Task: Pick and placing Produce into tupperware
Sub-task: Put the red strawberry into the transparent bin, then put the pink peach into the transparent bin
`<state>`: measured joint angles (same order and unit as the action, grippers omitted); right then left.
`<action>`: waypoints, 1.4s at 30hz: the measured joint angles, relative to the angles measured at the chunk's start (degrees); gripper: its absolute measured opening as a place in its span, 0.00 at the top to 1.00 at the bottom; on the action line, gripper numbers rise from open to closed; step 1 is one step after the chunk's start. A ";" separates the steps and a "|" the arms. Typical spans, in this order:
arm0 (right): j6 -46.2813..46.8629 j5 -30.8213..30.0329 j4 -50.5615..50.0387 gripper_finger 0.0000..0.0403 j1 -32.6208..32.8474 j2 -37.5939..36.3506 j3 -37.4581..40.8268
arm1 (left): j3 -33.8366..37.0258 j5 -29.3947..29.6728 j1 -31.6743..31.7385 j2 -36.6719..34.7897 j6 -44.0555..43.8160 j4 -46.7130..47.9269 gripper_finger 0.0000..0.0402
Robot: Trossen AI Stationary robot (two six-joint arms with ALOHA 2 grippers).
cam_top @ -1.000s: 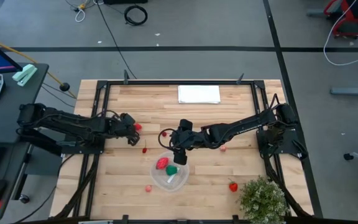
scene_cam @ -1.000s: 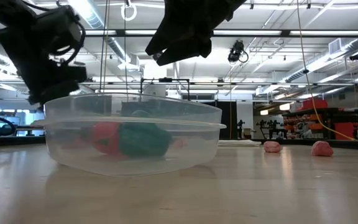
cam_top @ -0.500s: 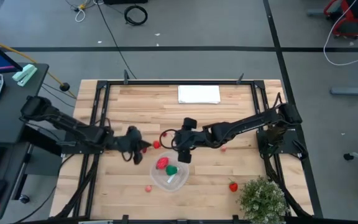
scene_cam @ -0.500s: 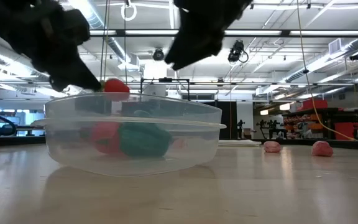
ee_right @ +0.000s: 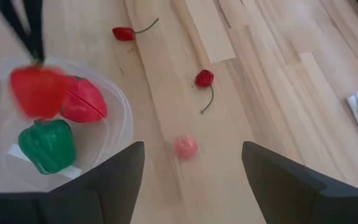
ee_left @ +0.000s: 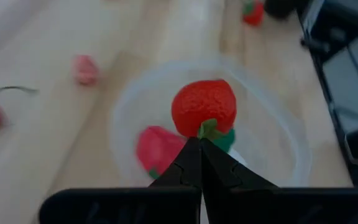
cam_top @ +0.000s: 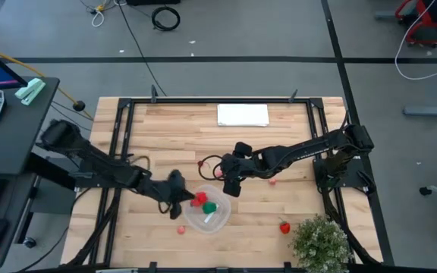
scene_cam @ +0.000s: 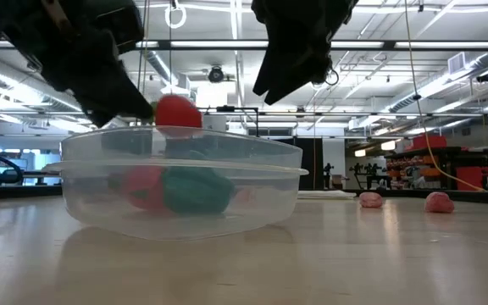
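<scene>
The clear round tupperware [cam_top: 209, 214] [scene_cam: 180, 191] stands near the table's middle, with a red piece [ee_right: 82, 102] and a green pepper [ee_right: 47, 146] lying in it. My left gripper [ee_left: 199, 142] [cam_top: 180, 194] is shut on a red strawberry [ee_left: 204, 107] [scene_cam: 174, 112] and hovers over the container's left rim. My right gripper [ee_right: 191, 186] [cam_top: 231, 182] is open above the table, just beyond the container's far right side, and touches nothing. My left gripper pinches the strawberry's green leafy top [ee_left: 207, 129] between its two fingertips, only at their free ends. The fingers come slanting down from the table's left. The strawberry is lifted clear, sticking out past the tips above the tupperware's rim.
Loose produce lies on the wood: a stemmed red piece [ee_right: 204, 78], a red chili [ee_right: 124, 33], pink pieces [ee_right: 185, 147] [cam_top: 181, 229] and a strawberry [cam_top: 284, 226]. A bushy plant [cam_top: 321, 243] stands at the near right corner, a flat white rectangle [cam_top: 243, 114] at the far edge.
My left gripper has travelled from the table's left side toward the near right, carrying the strawberry up over the tupperware's rim. My right gripper has drawn back from above the container toward the table's right.
</scene>
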<state>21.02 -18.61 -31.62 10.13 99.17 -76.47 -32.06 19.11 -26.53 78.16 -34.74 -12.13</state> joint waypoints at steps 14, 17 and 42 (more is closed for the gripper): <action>0.37 -0.02 -0.09 0.31 0.00 0.02 0.00 | -21.19 -0.24 4.91 11.90 13.98 24.94 0.71; 0.35 -0.02 -0.13 0.31 0.00 0.05 0.00 | -23.75 -0.28 5.82 11.86 11.10 32.68 0.66; 3.90 13.05 30.01 0.35 -10.50 1.56 21.45 | -37.08 16.72 14.50 5.38 9.60 84.13 0.72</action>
<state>24.91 -5.56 -1.61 -0.37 100.74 -55.02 -69.14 35.83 -12.03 83.54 -25.14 72.00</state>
